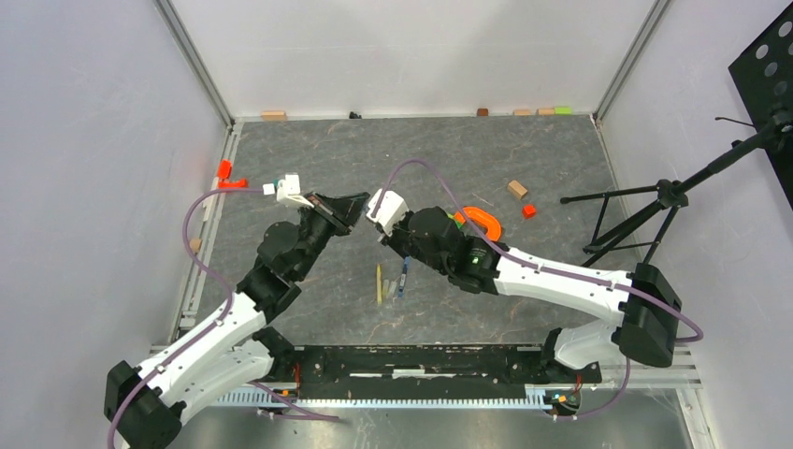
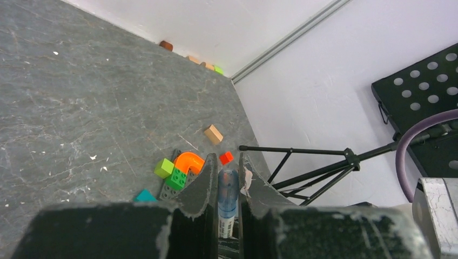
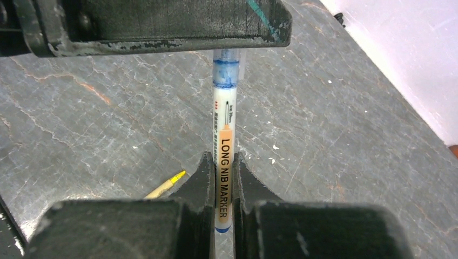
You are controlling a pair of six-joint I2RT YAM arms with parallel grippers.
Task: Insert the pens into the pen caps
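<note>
Presently, left wrist: I log the left gripper (image 2: 228, 159) clamped on the bluish-grey pen cap (image 2: 228, 191), tube pointing forward out of it. Right wrist: right gripper (image 3: 223, 161) clamped on the white-barrelled pen (image 3: 223, 124), long axis straight ahead, blue end at the cap; seating depth I cannot tell. Spare yellow pen (image 3: 164, 185) loose on the tabletop (image 3: 108, 124). Top: grippers tip to tip; the push, I judge, runs along that axis

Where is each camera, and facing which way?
Top: above and behind, looking down at the table; both arms show.
Left wrist: on the left claw, facing the far right corner; fingers pinch a cap.
Right wrist: on the right claw, facing along the marker toward the left claw.
Shared: top and left wrist show the arch.
</note>
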